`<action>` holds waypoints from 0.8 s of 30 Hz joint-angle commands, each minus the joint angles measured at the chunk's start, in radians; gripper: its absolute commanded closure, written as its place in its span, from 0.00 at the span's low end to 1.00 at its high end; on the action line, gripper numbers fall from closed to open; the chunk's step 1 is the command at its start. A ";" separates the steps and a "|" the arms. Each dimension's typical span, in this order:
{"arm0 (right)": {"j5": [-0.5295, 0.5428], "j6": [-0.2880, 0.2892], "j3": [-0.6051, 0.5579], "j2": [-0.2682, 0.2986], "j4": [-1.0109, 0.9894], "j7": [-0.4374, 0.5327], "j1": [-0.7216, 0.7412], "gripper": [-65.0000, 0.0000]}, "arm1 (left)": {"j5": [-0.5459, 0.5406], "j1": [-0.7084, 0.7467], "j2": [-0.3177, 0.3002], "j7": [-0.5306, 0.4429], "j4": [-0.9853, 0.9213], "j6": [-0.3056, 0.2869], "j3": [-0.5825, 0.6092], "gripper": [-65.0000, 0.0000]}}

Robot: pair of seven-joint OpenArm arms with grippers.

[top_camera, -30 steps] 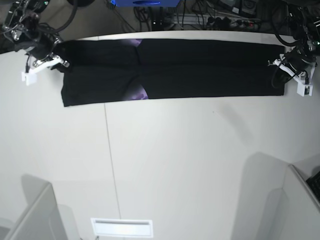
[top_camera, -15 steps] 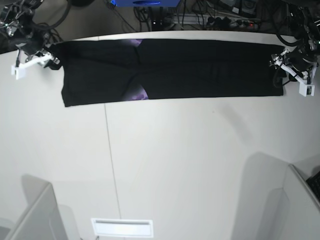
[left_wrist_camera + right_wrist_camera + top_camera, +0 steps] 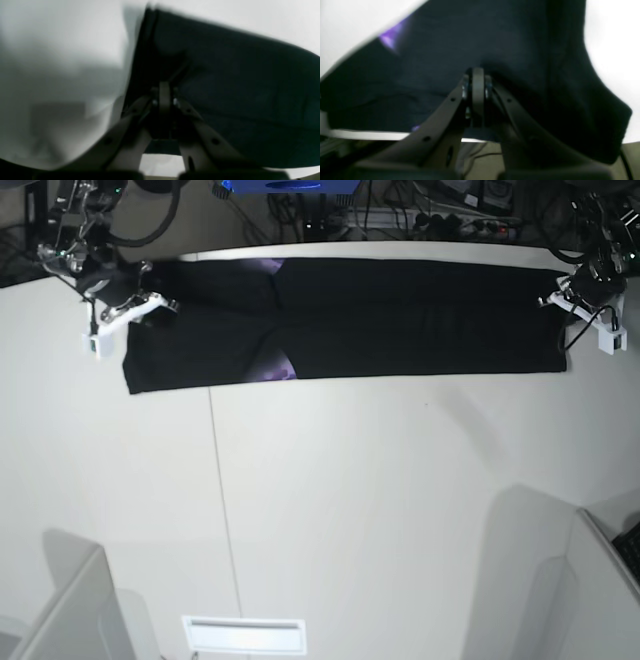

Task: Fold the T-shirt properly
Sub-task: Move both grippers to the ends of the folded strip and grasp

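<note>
Lying as a long band across the desk (image 3: 330,510) top of frame, T-shirt (image 3: 400,320) is unmoved; right pincer (image 3: 128,313) and left pincer (image 3: 578,300) are hovering shut above its ends — next fold looks imminent.

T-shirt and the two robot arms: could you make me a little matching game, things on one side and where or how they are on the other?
Things:
1. T-shirt
2. left gripper
3. right gripper
4. purple print

Descriptions:
A. at the cloth's right end in the base view
B. peeking out near the front edge
C. long black band across the table's far side
D. at the cloth's left end in the base view

Pairs: 1-C, 2-A, 3-D, 4-B
</note>
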 commanded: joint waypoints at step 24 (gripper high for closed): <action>-0.229 0.013 -0.008 -0.042 -0.114 0.008 0.329 1.00 | 0.168 -0.303 -0.008 -0.041 -0.110 0.059 0.047 1.00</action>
